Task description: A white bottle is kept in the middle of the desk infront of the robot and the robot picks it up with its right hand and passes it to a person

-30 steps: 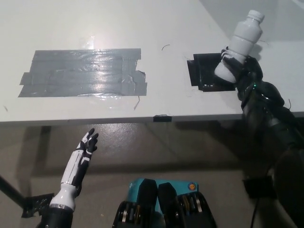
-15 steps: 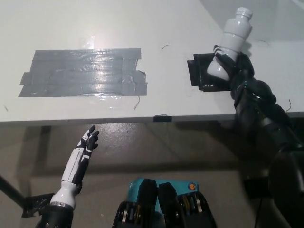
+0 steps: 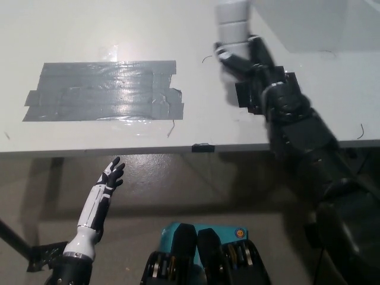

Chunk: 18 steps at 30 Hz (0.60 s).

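the black right hand (image 3: 246, 59) is wrapped around the white bottle (image 3: 231, 24), holding it above the desk (image 3: 119, 35) at the top edge of view. the white left hand (image 3: 110, 178) rests below the desk edge, fingers spread and empty.

We see only the lower part of the bottle (image 3: 233, 21); the top edge cuts off its neck and cap. The right hand (image 3: 246, 56) is smeared, and its fingers (image 3: 228, 56) wrap the bottle above its base. The black patch (image 3: 244, 95) on the desk (image 3: 89, 29) lies mostly behind the right arm. The desk runs out of frame on three sides. The left hand (image 3: 110, 178) is small; its forearm runs off the bottom edge.
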Available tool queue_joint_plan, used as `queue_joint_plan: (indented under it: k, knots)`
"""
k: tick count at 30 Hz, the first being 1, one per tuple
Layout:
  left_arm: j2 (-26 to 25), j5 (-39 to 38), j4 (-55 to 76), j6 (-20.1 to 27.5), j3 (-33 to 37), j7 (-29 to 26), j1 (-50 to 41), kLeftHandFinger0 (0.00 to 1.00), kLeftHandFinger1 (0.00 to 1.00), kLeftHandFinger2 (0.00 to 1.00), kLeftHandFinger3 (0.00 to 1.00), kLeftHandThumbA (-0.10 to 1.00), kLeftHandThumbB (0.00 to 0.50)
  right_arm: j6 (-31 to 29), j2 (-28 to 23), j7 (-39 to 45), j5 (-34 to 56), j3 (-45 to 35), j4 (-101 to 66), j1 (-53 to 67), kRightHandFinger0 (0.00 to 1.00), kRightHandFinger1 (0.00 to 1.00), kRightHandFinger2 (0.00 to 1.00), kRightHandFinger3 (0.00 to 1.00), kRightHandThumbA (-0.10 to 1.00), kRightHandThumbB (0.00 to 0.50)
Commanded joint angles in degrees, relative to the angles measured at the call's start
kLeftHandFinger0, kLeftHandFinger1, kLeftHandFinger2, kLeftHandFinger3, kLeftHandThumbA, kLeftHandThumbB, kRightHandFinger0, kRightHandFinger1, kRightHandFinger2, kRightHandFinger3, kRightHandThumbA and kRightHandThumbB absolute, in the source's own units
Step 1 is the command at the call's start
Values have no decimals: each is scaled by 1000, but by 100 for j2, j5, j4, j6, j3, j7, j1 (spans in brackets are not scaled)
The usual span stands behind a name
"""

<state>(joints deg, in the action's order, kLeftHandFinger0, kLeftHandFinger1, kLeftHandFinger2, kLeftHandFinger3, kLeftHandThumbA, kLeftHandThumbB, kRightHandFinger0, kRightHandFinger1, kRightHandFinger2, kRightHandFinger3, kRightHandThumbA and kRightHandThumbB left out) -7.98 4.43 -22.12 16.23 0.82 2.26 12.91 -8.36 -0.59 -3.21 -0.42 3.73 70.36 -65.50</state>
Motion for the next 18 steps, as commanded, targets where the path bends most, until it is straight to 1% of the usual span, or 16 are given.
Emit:
queue_joint_plan:
  k: [1,2,3,4,5,6,7,10,11,12,13,14,15,17,18]
  knots:
    - [-97,24,140,75,22,55,108,1000,1000,1000,1000,980,112,-155,104,94,-380,308,-3,-456,157,592,913,830,-100,179]
    - [-99,22,145,72,23,56,114,1000,1000,1000,1000,977,106,-140,128,91,-389,340,39,-461,147,585,904,827,-100,193]
    - [-102,25,150,71,25,59,113,1000,1000,1000,1000,976,105,-143,134,87,-382,357,51,-459,146,585,904,827,-100,193]
    - [-98,-9,167,60,21,79,112,1000,1000,1000,1000,963,95,-139,155,107,-404,397,74,-450,126,567,897,832,-100,184]
    - [-96,-12,152,101,22,78,128,1000,1000,1000,1000,939,75,-147,176,137,-411,419,112,-450,119,565,904,838,-100,182]
    - [-92,-33,133,147,21,87,137,1000,1000,1000,1000,933,69,-165,187,157,-403,423,138,-446,119,564,904,839,-100,181]
    - [-89,-33,129,117,24,90,140,1000,1000,1000,1000,936,89,-189,207,178,-388,421,180,-427,124,569,914,842,-100,191]
    - [-85,-49,103,129,20,93,150,1000,1000,1000,1000,931,95,-198,227,171,-429,437,236,-423,128,572,910,826,-100,192]
    - [-98,-20,122,91,35,99,141,1000,1000,1000,1000,954,97,-230,242,171,-419,425,255,-410,132,571,902,809,-100,189]
    - [-91,-26,142,45,28,93,133,1000,1000,1000,1000,945,103,-227,255,156,-425,426,269,-408,129,578,905,804,-100,182]
    - [-72,-73,139,66,7,89,131,1000,1000,1000,1000,909,96,-228,258,165,-427,421,274,-405,128,586,905,797,-100,187]
    - [-93,-3,157,90,36,80,127,1000,1000,1000,1000,937,79,-255,258,172,-426,419,281,-401,131,592,901,790,-100,190]
    - [-98,7,165,81,39,81,124,1000,1000,1000,1000,937,90,-253,261,168,-425,416,286,-403,136,598,905,794,-100,182]
    - [-101,14,172,69,39,76,120,1000,1000,1000,1000,932,87,-252,265,162,-424,409,295,-410,158,603,909,799,-100,185]
    - [-100,10,180,52,37,76,118,1000,1000,1000,1000,928,94,-258,264,162,-419,400,296,-414,160,601,905,797,-100,181]
